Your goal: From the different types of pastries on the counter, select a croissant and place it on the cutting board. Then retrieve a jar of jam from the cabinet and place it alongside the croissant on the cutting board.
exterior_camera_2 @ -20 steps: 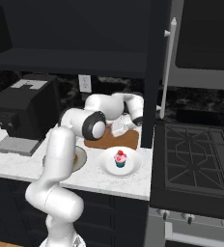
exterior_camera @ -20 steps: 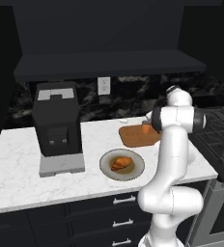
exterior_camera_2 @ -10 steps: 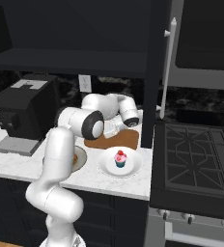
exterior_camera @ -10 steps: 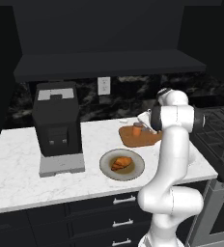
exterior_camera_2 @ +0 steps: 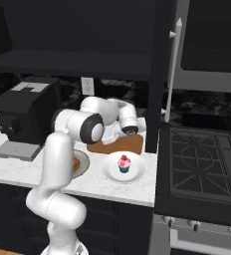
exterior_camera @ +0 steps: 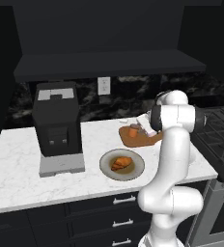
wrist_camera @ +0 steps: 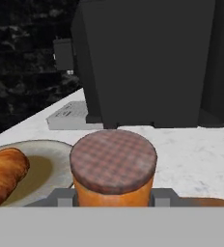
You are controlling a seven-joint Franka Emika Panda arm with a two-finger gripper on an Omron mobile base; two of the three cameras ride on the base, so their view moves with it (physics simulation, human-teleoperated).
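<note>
Right now, closest to my hand camera, I see the small orange cylindrical jam jar with its pale checked lid sitting squarely between the two dark fingertips, so the two-finger gripper is closed narrowly around the jar's body, one tip on each side. From the left base camera the white arm rises from the lower right, bends at its dark elbow joint and reaches forward and to the left, with the hand low over the flat reddish-brown wooden cutting board; the jar shows there as an orange spot above the board's left part, though I cannot tell whether it already touches the wood. Just nearer me than the board lies one round grey-beige plate carrying the single golden-brown crescent croissant, so the croissant is on a plate and not on the board. From the right base camera I count a second round plate, white, holding one pink-frosted cupcake in a teal wrapper, near the board's front edge. All of it rests on the long white marble-patterned counter. Further left stands one boxy black coffee machine on a grey base. Beyond, one white wall outlet sits on the dark backsplash, beneath the large black upper cabinet.
</note>
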